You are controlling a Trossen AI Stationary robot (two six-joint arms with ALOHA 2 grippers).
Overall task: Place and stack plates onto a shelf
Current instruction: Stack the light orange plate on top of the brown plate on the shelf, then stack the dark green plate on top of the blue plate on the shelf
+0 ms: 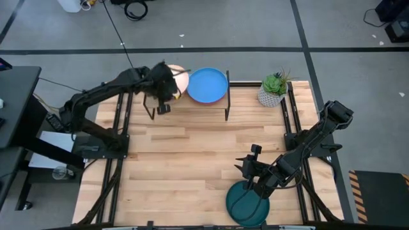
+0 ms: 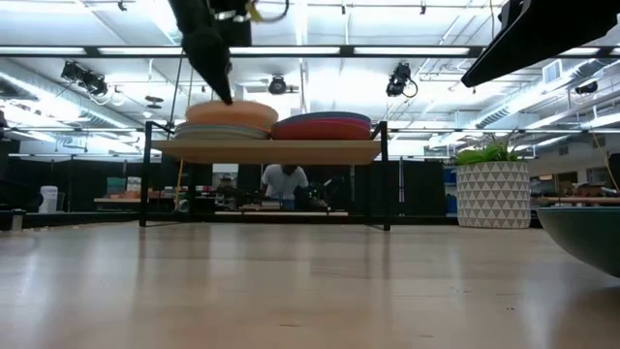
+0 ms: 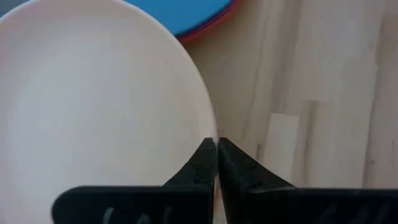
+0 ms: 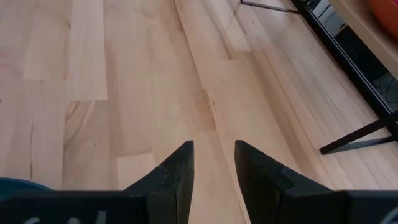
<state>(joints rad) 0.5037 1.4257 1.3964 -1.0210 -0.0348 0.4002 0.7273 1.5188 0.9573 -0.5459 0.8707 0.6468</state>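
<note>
1. Peach plate: you find it topping the left stack on the shelf, at the bench's 12 o'clock edge. The low view shows paler plates beneath it.

2. Blue plate: crowns the right stack on that shelf, touching or just beside the peach one; a reddish rim shows under it in the low view.

3. Left claw: sits at the peach plate's rim on the side facing the bench's middle. Its fingers are pinched together at the rim; whether they grip the rim or merely touch it, you cannot tell.

4. Dark teal plate: lies flat on the bench at 5 o'clock, near the front edge, well apart from the shelf.

5. Right claw: hovers above bare bench just at 12 o'clock of the teal plate, fingers spread apart, holding nothing.

6. Potted plant: stands in a patterned white pot at 1 o'clock, just beside the shelf's right end.

7. Person: visible beyond the bench, under the shelf, in the low view.
</note>
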